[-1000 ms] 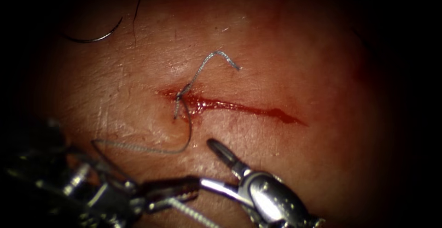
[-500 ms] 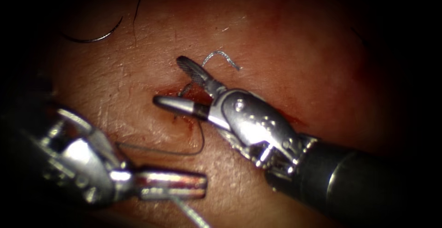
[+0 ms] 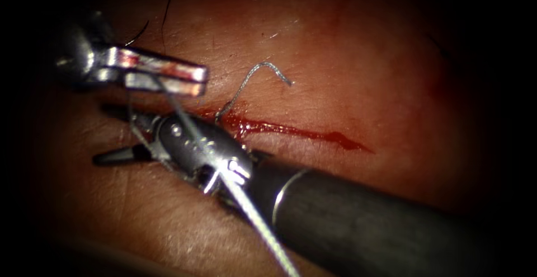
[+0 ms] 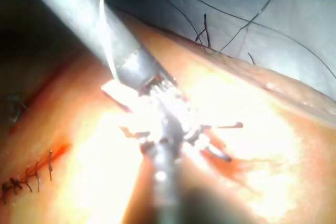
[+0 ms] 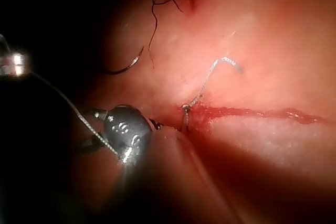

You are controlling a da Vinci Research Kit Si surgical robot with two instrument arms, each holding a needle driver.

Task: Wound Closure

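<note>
The cut (image 3: 291, 130) runs across the tissue (image 3: 347, 64) with red fluid in it. A stitch sits at its left end, and a free thread tail (image 3: 263, 67) curls up from there. My left tool (image 3: 202, 81) is at the upper left, shut on the thread (image 3: 251, 215). This strand slants down over my right tool's wrist (image 3: 196, 145). My right tool (image 3: 103, 133) reaches left past the cut's left end, open and holding nothing. The curved needle (image 5: 126, 66) lies loose on the tissue left of the cut, in neither tool and not in the tissue.
The right tool's dark shaft (image 3: 363, 226) crosses the tissue below the cut. Loose dark thread (image 5: 163, 3) lies beyond the needle. Another cut closed with several stitches (image 4: 26, 179) lies off to one side.
The left tool rose from lower left to upper left, carrying the thread over the right tool. The right tool swept left across the cut's left end, jaws still open.
</note>
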